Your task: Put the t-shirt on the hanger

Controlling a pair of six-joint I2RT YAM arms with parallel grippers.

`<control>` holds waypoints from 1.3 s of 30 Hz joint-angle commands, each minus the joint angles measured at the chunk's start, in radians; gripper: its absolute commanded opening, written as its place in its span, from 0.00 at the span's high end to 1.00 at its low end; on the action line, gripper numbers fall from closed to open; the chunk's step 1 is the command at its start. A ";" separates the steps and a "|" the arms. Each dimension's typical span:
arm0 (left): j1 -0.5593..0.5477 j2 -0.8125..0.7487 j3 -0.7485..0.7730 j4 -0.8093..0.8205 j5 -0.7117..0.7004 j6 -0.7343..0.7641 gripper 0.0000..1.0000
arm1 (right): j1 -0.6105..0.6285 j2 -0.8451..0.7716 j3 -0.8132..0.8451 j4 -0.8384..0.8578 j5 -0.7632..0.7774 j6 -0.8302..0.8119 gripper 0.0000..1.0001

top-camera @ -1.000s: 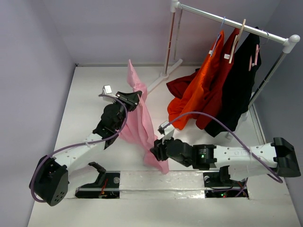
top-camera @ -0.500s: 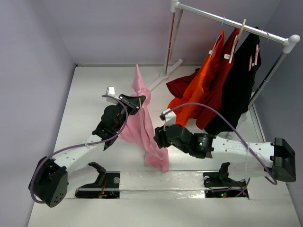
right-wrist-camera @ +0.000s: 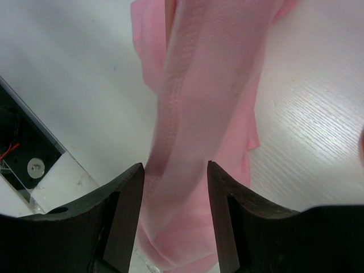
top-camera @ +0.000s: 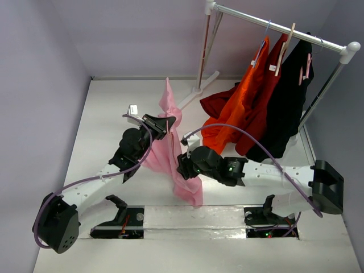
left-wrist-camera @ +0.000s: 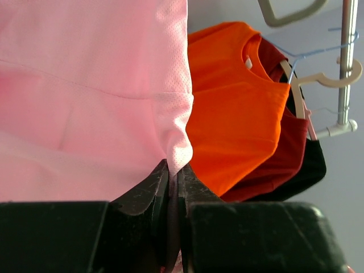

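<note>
Shirt up in the air: the t-shirt (top-camera: 169, 149) hangs as a long pink drape above the table (top-camera: 102, 114), pinched near its top by the left gripper (left-wrist-camera: 173, 173), jaws clamped tight so the cloth falls straight. Lower down, the right gripper (right-wrist-camera: 173, 176) straddles the hanging fabric, fingers apart (not squeezing yet), probably lining up to steady it. As for hangers, I can pick out some on the rail.

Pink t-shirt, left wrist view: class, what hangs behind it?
An orange shirt, a dark red shirt and a black garment hang behind; the t-shirt covers part of the orange one.
</note>
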 commanded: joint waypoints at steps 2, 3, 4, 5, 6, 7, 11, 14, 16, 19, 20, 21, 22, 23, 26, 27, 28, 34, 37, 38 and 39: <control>-0.007 -0.012 0.003 0.087 0.079 -0.012 1.00 | -0.007 0.046 0.060 0.058 -0.038 -0.030 0.50; -0.007 -0.015 0.000 0.085 0.083 -0.013 1.00 | -0.007 0.047 0.060 0.064 -0.033 -0.030 0.57; -0.007 -0.019 -0.001 0.084 0.086 -0.016 1.00 | -0.007 0.047 0.063 0.069 -0.019 -0.036 0.61; -0.007 -0.027 -0.004 0.081 0.091 -0.016 1.00 | -0.007 0.049 0.066 0.069 -0.015 -0.041 0.66; -0.007 -0.032 -0.005 0.078 0.101 -0.016 1.00 | -0.007 0.054 0.073 0.067 -0.007 -0.047 0.75; -0.007 -0.038 -0.008 0.078 0.106 -0.019 1.00 | -0.007 0.052 0.086 0.061 0.004 -0.056 0.78; -0.007 -0.052 -0.011 0.049 0.109 -0.010 1.00 | -0.007 0.043 0.125 0.040 -0.001 -0.075 0.90; -0.007 -0.049 -0.023 0.036 0.099 -0.004 1.00 | -0.007 0.034 0.149 0.025 0.001 -0.102 0.99; -0.007 -0.027 -0.030 0.050 0.114 -0.009 1.00 | -0.007 0.044 0.180 0.020 0.008 -0.130 1.00; -0.007 -0.003 -0.034 0.079 0.147 -0.027 1.00 | -0.007 0.069 0.237 0.017 0.019 -0.170 1.00; -0.007 0.007 -0.034 0.081 0.152 -0.030 1.00 | -0.007 0.081 0.249 0.017 0.027 -0.179 1.00; -0.007 0.008 -0.034 0.082 0.154 -0.032 1.00 | -0.007 0.086 0.258 0.020 0.028 -0.188 1.00; -0.007 0.008 -0.034 0.082 0.154 -0.033 1.00 | -0.007 0.089 0.275 0.021 0.033 -0.203 1.00; -0.007 0.011 -0.034 0.081 0.154 -0.036 1.00 | -0.007 0.092 0.284 0.023 0.035 -0.211 1.00; 0.004 0.020 -0.034 0.090 0.161 -0.050 1.00 | -0.007 0.095 0.316 0.037 0.025 -0.237 1.00; 0.004 0.025 -0.031 0.101 0.172 -0.056 1.00 | -0.007 0.100 0.326 0.037 0.022 -0.242 1.00; 0.013 0.028 -0.030 0.107 0.178 -0.061 1.00 | -0.007 0.106 0.336 0.035 0.019 -0.248 1.00; 0.033 0.016 -0.004 0.092 0.218 -0.082 1.00 | -0.017 0.179 0.286 0.052 0.093 -0.251 1.00; 0.054 0.017 -0.013 0.099 0.264 -0.110 1.00 | -0.017 0.187 0.241 0.078 0.105 -0.243 1.00; 0.054 0.019 -0.020 0.101 0.275 -0.117 1.00 | -0.017 0.184 0.232 0.080 0.122 -0.239 1.00; 0.054 0.019 -0.024 0.096 0.283 -0.122 1.00 | -0.017 0.184 0.225 0.078 0.133 -0.236 1.00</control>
